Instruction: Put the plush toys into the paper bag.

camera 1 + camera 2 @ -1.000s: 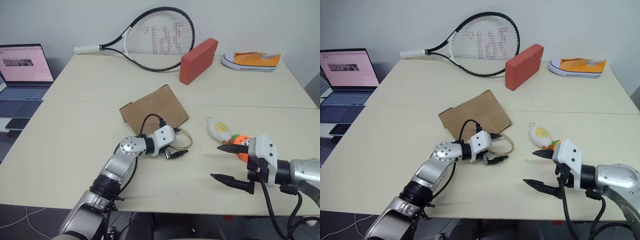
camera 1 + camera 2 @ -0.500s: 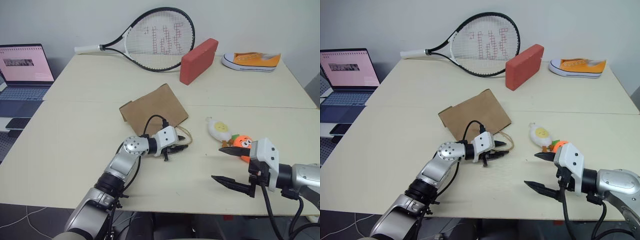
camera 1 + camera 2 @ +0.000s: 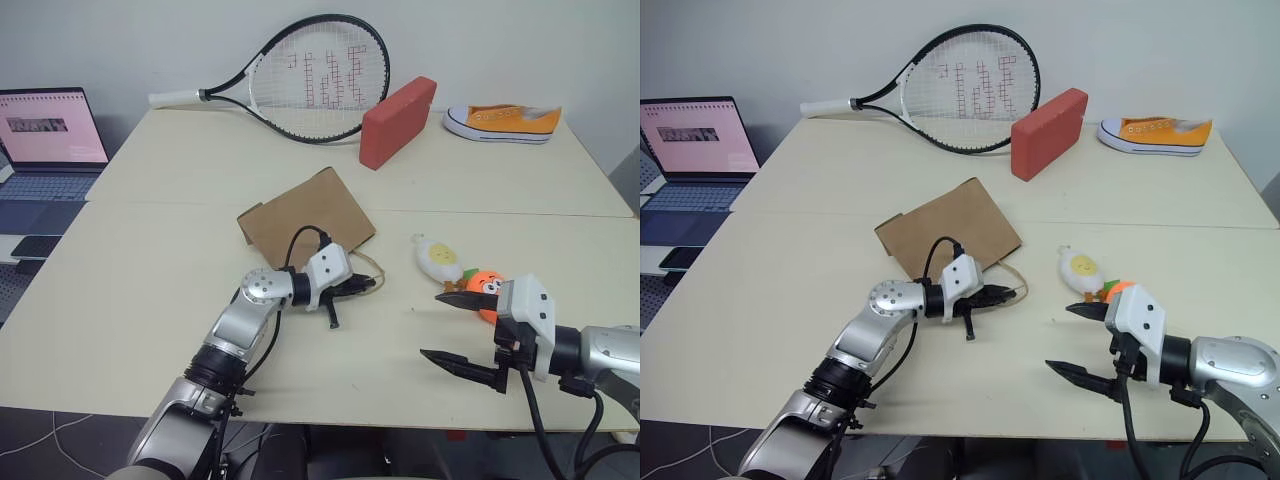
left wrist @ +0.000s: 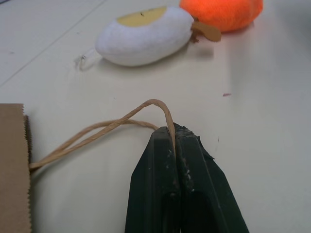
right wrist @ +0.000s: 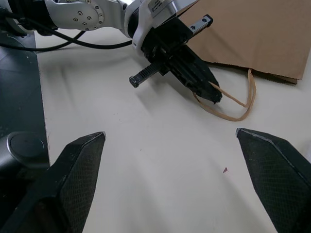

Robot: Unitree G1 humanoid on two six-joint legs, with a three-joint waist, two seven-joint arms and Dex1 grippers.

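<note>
The brown paper bag (image 3: 305,215) lies flat mid-table, its twisted loop handles (image 3: 374,270) pointing toward the toys. My left gripper (image 3: 368,284) is shut on one handle (image 4: 160,104), the loop pinched between the fingertips (image 4: 187,145) just above the table. The white oval plush toy with a yellow centre (image 3: 438,260) lies to the right of the bag, and the orange carrot plush toy (image 3: 487,284) touches its near end. My right gripper (image 3: 430,324) hovers open beside the carrot, nearer the front edge, with nothing between its fingers.
A tennis racket (image 3: 310,80), a red block (image 3: 397,122) and an orange-yellow sneaker (image 3: 503,122) lie along the back of the table. A laptop (image 3: 45,140) stands off the table's left side. Bare tabletop lies between the two grippers.
My left gripper has gone from open to shut on the bag's handle and rolled a little, raising the loop slightly. The right gripper has stayed open in place.
</note>
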